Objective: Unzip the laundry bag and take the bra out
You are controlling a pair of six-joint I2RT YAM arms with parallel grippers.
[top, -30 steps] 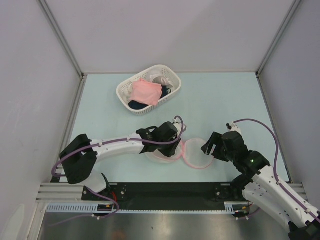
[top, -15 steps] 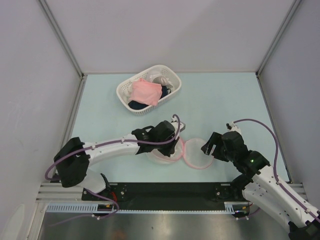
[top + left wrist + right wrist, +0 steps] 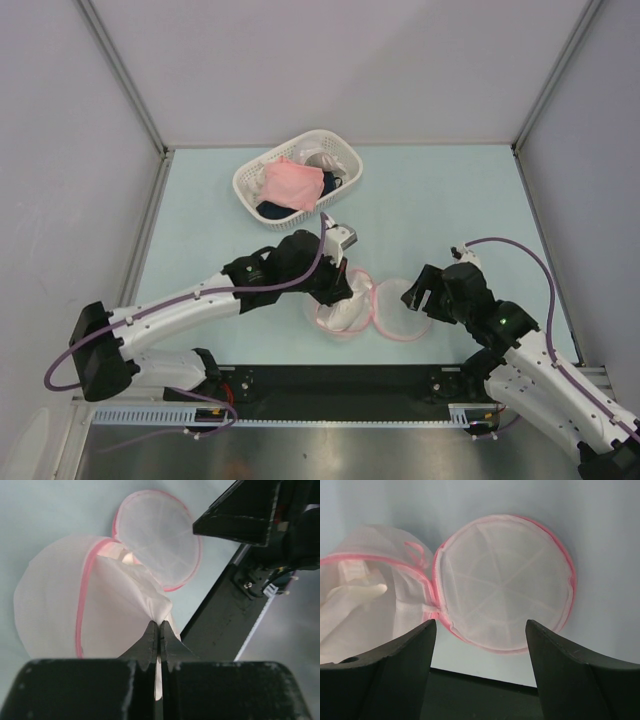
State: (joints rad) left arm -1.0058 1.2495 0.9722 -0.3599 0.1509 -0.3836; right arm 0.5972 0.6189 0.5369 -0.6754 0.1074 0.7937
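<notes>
The laundry bag lies unzipped on the table as two round mesh halves with pink edging, a left half (image 3: 330, 322) and a right half (image 3: 402, 318). My left gripper (image 3: 159, 625) is shut on pale, whitish-pink soft fabric (image 3: 127, 600). That fabric rises in a peak out of the left half (image 3: 47, 600) and looks like the bra. A strap-like band (image 3: 357, 590) of it shows in the right wrist view. My right gripper (image 3: 480, 622) stands open, just short of the flat right half (image 3: 505, 592), touching nothing. From above, the left gripper (image 3: 343, 292) hangs over the left half.
A white lattice basket (image 3: 245, 180) stands at the back, holding a salmon-pink cloth (image 3: 292, 184), a white cloth and a dark cloth. The black base rail (image 3: 340, 380) runs along the near edge just in front of the bag. Side walls close in the table.
My left gripper has shut on the pale fabric in the left half and pulled it up. The left arm's elbow has swung out to the left. The right arm has stayed put.
</notes>
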